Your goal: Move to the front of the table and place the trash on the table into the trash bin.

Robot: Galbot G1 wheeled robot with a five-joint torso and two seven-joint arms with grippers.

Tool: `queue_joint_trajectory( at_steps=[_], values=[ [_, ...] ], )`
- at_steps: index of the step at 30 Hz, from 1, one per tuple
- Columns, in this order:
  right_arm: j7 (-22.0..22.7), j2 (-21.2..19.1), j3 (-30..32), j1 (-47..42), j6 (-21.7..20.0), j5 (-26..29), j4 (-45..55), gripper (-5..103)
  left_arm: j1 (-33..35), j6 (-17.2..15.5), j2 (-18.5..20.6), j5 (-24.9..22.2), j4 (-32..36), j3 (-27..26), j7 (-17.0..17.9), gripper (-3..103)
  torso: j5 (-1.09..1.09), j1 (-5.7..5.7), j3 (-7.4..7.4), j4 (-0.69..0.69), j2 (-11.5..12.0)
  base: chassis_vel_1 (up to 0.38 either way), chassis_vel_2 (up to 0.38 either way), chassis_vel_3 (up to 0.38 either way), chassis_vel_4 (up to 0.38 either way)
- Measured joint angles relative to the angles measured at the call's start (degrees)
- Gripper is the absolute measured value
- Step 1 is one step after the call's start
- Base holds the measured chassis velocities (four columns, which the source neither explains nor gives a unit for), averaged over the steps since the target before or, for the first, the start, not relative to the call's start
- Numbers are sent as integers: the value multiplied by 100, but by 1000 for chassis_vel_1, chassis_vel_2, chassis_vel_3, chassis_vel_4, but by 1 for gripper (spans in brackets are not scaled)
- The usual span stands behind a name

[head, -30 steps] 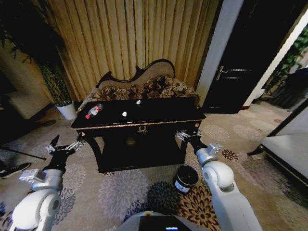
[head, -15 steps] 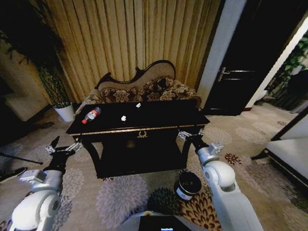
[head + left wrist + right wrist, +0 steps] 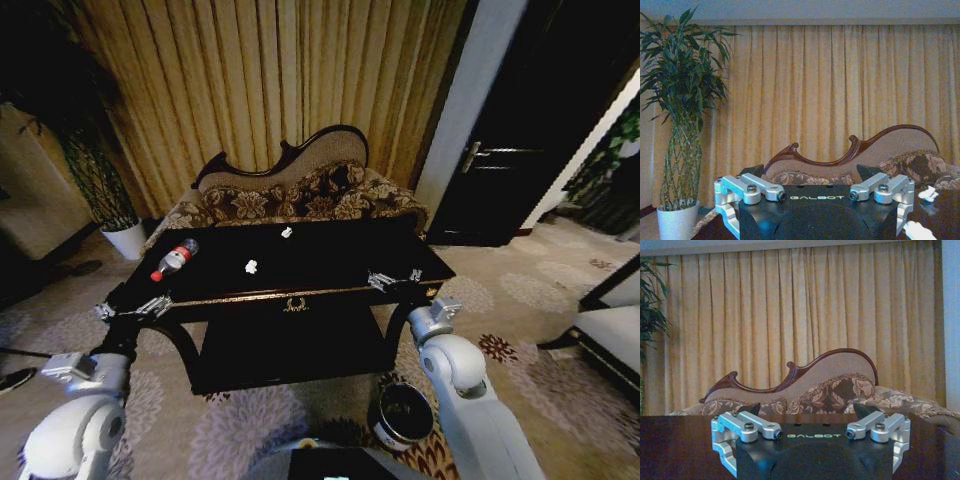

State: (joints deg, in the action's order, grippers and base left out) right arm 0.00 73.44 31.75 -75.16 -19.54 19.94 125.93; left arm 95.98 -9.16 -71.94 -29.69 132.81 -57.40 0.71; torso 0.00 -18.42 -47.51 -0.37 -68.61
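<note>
Clear plastic bottle with red label and red cap [image 3: 173, 260] is lying on its side at the far-left corner of the large glossy black carved bench with gold edge trim [image 3: 320, 262]. Two small crumpled white paper wads are sitting on the benchtop right of it: one [image 3: 251, 267] near the middle-left, one [image 3: 287, 232] farther back by the far edge. Both are well apart from the bottle.

Small round dark bin with white label [image 3: 405, 414] is standing on the patterned carpet [image 3: 240, 425], near side of the bench, by its right leg, just beside the right arm.

Left claw [image 3: 132, 309] is hovering at the bench's near-left corner, fingers spread wide, holding nothing. Right claw [image 3: 394, 280] is hovering over the near-right edge of the benchtop, also spread wide and empty.

Curved-back floral sofa [image 3: 300, 190] is sitting just behind the bench, gold pleated curtain [image 3: 260, 90] behind that. White plant pot [image 3: 127, 239] is standing far left on the floor.
</note>
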Motion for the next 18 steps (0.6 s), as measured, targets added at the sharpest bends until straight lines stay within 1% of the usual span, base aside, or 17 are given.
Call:
queue_joint_trajectory(
  at_steps=[12,15,18],
  values=[
    [0,-4,-117,39,31,-9,-51,100,15,4,-37,9,11,-2,-4,100,-1,-3,-1,0,1,-160,157,150,-151],
    [0,-13,-209,37,108,-56,-70,100,21,4,-61,17,16,3,-7,100,0,-4,-2,0,2,-50,92,46,-48],
    [0,-53,-348,40,155,-93,-107,100,34,4,-97,19,37,5,-7,100,0,-3,-1,-1,1,0,0,0,0]
  ],
)
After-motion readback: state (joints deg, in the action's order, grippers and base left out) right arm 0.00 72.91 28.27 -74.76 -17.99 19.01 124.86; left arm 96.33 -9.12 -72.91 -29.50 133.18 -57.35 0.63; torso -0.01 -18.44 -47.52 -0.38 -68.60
